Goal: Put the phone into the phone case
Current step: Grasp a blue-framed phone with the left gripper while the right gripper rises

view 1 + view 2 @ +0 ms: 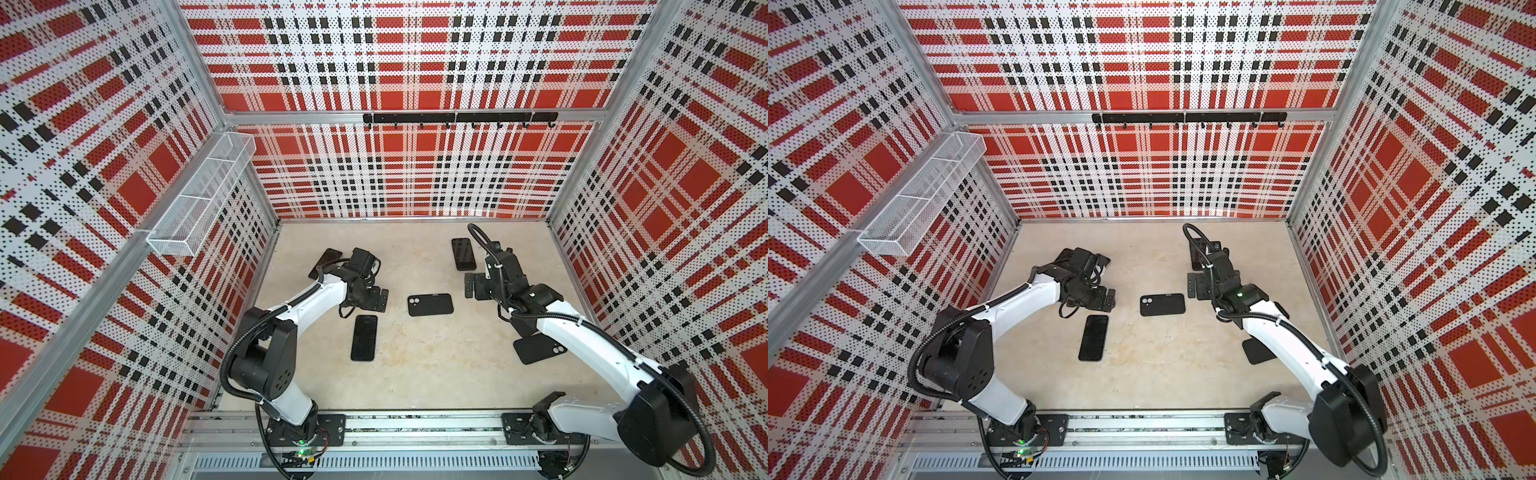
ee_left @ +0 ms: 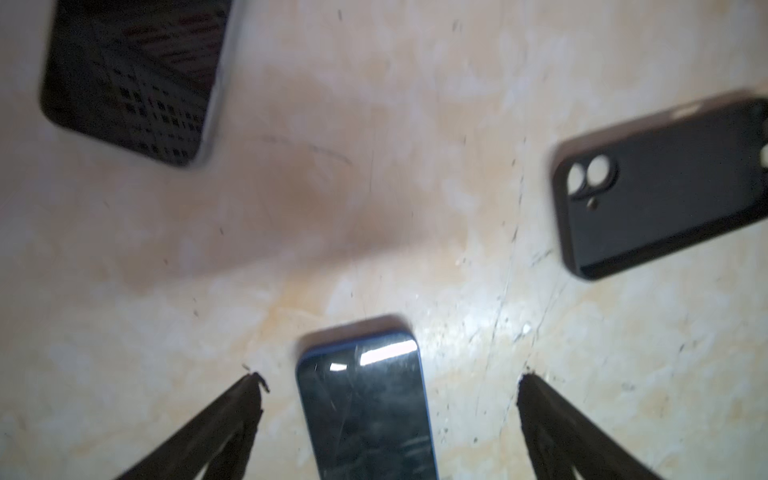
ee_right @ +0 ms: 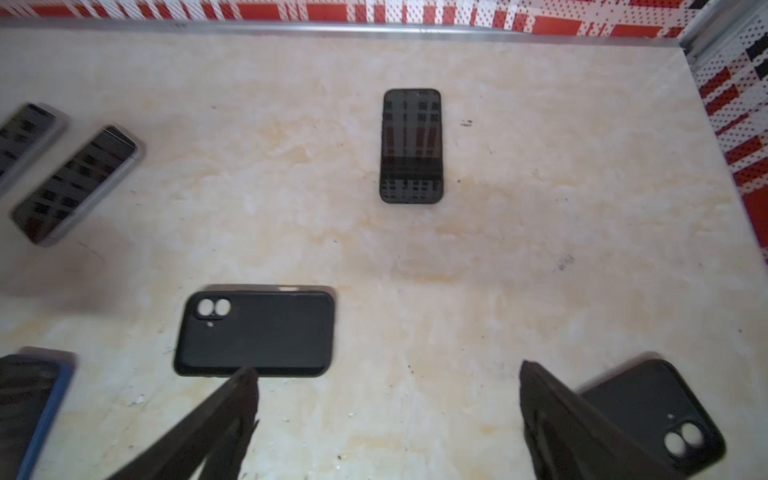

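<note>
Left gripper (image 2: 386,382): jaws wide, empty, over one end of phone (image 1: 364,337), which lies flat on table (image 1: 436,374). Right gripper (image 3: 386,370): wide, empty. Case (image 1: 430,304) near, apart. Risk: flat glossy phone slips the pinch. Case looks open side up, ready for insertion.

On the table (image 1: 415,374), the phone (image 1: 364,337) lies front-left of the phone case (image 1: 429,304), apart from it.

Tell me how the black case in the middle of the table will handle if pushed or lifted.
The black case is probably light: pale table shows through its camera holes, so it looks empty. Its matte, thin-walled look suggests soft, bendable material that may flex when pinched. Lying flat, it should slide rather than tip or roll.
</note>
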`<act>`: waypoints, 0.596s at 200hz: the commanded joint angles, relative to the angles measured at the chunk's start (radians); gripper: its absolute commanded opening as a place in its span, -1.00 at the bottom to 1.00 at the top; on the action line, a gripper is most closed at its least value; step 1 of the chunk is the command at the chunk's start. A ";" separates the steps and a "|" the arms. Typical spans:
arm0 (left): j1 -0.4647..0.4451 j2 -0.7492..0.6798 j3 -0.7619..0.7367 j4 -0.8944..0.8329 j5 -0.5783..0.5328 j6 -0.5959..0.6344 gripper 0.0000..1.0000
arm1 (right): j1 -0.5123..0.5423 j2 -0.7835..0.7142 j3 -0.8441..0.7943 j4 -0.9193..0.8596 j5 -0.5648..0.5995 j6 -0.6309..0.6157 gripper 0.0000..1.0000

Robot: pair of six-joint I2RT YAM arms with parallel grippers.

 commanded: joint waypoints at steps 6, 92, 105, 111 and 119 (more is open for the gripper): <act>-0.012 -0.028 -0.072 -0.087 0.004 0.000 0.96 | -0.032 0.040 0.024 -0.063 0.047 -0.011 0.99; -0.069 0.039 -0.125 -0.070 0.014 -0.009 0.96 | -0.062 0.116 0.044 -0.020 -0.005 -0.019 1.00; -0.068 0.052 -0.127 -0.070 -0.012 -0.028 0.96 | -0.062 0.118 0.042 -0.015 -0.005 -0.023 1.00; -0.068 0.057 -0.124 -0.069 -0.021 -0.040 0.96 | -0.062 0.117 0.038 -0.010 -0.006 -0.025 1.00; -0.067 0.061 -0.123 -0.065 -0.034 -0.058 0.96 | -0.062 0.118 0.034 -0.003 -0.006 -0.025 0.99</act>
